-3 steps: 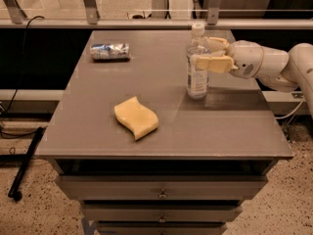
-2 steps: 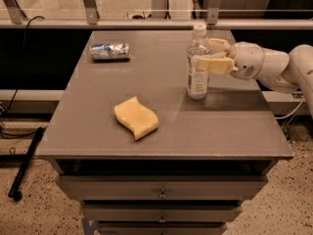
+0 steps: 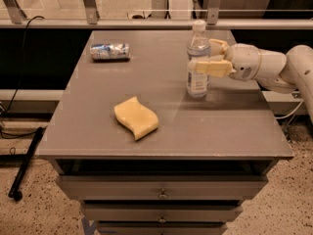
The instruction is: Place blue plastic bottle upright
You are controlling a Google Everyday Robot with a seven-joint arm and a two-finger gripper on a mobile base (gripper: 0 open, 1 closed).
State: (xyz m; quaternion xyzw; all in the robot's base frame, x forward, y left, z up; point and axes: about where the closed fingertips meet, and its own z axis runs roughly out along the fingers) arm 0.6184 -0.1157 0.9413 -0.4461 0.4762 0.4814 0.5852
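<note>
I saw the bottle (image 3: 198, 62) standing upright on the table (image 3: 220, 126), right of centre and nearer the back edge than the front. The gripper (image 3: 211, 57) reached in from over the right edge, clasping the bottle's middle, one finger before it and one behind. The can (image 3: 110, 51) lay on its side near the back left corner, well apart from the bottle. The sponge (image 3: 136, 117) lay flat left of centre, toward the front edge, before and left of the bottle and apart from it. Drawers (image 3: 161, 187) sat stacked under the top.
</note>
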